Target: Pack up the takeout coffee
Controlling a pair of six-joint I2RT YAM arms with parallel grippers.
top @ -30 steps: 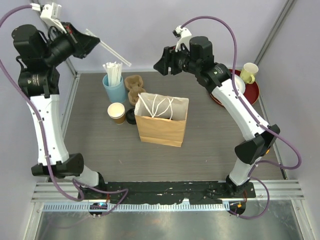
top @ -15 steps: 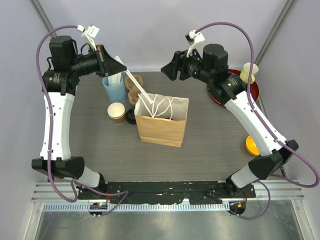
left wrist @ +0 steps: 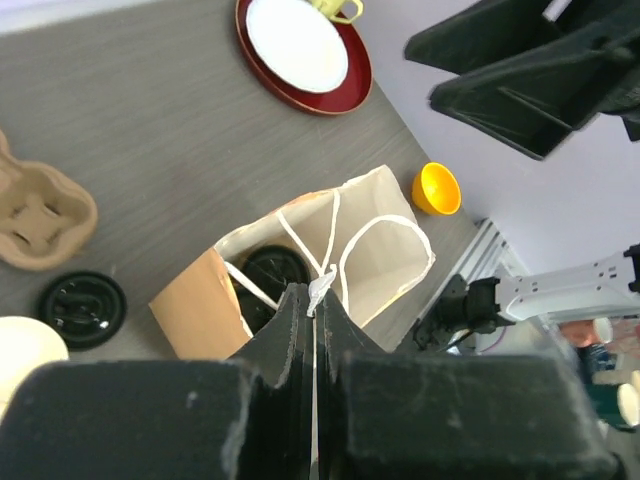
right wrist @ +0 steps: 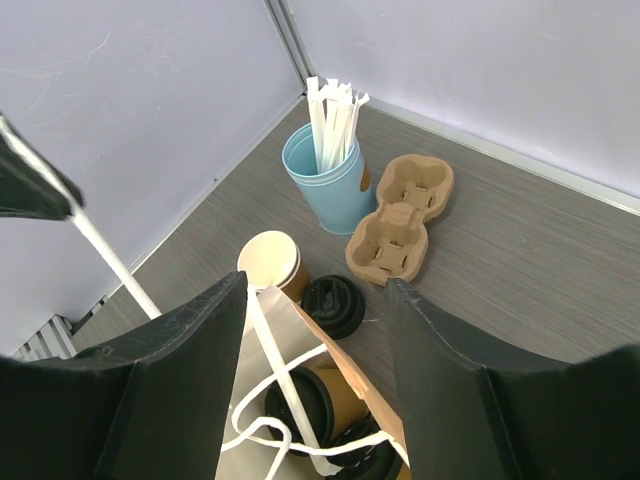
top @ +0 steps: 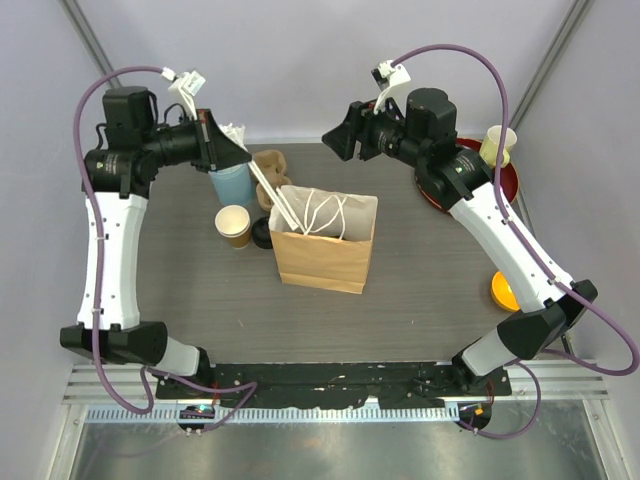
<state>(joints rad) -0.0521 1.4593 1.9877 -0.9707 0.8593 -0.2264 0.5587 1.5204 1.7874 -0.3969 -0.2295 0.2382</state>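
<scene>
Grippers: left gripper (top: 240,158) clamped on white straw (top: 272,195), lower end inside paper bag (top: 322,255); right gripper (top: 333,137) spread apart, high beyond bag's far rim. Cups: lidded kraft cup (right wrist: 315,405) inside bag; unlidded kraft cup (top: 233,224) on bench (top: 420,280) left of bag, loose black lid (top: 262,236) just beside.

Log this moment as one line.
left gripper jaws shut on straw, tip at bag mouth; right gripper jaws open; lidded cup in bag; unlidded cup outside

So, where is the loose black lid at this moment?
In the top view, the loose black lid lies on the left half of the table, between the open paper cup and the brown paper bag, nearer the arms than the cardboard cup carrier.
</scene>
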